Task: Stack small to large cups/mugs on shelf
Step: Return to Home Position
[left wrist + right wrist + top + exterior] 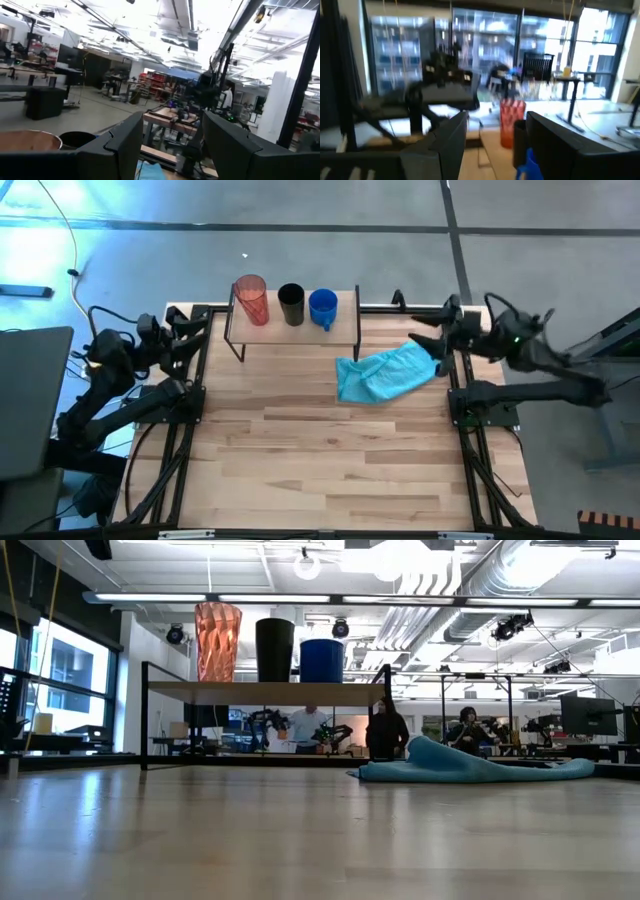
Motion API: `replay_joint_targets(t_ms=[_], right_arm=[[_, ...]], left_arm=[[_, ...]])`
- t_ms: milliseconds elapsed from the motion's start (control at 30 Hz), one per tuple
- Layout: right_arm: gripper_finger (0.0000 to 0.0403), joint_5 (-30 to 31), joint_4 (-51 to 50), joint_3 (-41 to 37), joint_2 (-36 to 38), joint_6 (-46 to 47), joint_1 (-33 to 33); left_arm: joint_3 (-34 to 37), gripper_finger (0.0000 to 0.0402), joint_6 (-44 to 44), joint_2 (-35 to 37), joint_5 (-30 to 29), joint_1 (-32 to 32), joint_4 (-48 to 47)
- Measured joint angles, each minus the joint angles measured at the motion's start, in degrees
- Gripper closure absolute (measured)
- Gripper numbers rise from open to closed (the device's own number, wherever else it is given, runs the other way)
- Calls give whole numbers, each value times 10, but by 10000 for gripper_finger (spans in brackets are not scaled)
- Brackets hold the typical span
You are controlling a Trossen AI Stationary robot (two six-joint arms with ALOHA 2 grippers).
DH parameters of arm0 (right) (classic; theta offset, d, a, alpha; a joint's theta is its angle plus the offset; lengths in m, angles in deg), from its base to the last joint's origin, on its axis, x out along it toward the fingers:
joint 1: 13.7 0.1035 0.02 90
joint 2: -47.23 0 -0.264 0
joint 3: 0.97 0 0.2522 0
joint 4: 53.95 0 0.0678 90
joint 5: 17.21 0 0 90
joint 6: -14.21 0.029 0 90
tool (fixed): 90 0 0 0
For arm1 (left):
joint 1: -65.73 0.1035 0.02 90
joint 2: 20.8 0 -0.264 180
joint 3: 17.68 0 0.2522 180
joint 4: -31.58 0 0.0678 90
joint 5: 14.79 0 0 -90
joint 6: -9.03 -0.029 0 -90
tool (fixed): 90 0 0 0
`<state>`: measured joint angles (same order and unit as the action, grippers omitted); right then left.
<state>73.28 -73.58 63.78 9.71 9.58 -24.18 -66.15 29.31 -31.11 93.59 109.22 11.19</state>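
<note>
Three vessels up on the shelf (pixel 345 332), lined up side by side along the far edge of the table (pixel 320 465). From the low view they step down in height: the tall orange tumbler (pixel 251 300) at the left end, the black cup (pixel 291 304) in the middle, the blue mug (pixel 323 308) beside it, its handle turned toward the table's front. All three stand upright, mouths up, with small gaps between them from above. Looking down into them, the black cup is just dark inside and I can't tell more; the tumbler and mug show only their own colour.

On the tabletop, the light-blue cloth (pixel 385 374) lies rumpled just in front of the shelf's right end, spreading toward the right side. It touches none of the cups.

The left gripper (pixel 192 328) sits off the table's left edge near the shelf's left end, its fingers (pixel 122 145) spread with a clear gap, holding nothing. The right gripper (pixel 425 342) hangs by the right rail, high above the table, fingers (pixel 445 145) also apart and gripping nothing.

Beyond the table, people (pixel 388 730) sit at benches in the room
</note>
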Motion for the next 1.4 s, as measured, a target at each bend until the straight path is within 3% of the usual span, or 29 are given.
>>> replay_joint_targets(t_ms=[233, 467, 733, 867, 1000, 1400], right_arm=[[203, -16, 275, -206, 50, 65, 0], [203, -27, 435, -291, 35, 92, 1], [203, 3, 463, -294, -13, 49, 65], [203, 52, 474, -294, -46, 44, 98], [203, 56, 482, -294, -57, 42, 107], [203, 57, 446, -294, -52, 62, 106]], left_arm=[[27, 208, 16, 0, -2, 0, 45], [77, 208, 57, 0, -21, 0, 105], [148, 208, 110, 0, -39, 0, 204], [163, 208, 116, 0, -46, 0, 215], [167, 208, 116, 0, -43, 0, 213], [167, 208, 112, 0, 101, 0, 153]])
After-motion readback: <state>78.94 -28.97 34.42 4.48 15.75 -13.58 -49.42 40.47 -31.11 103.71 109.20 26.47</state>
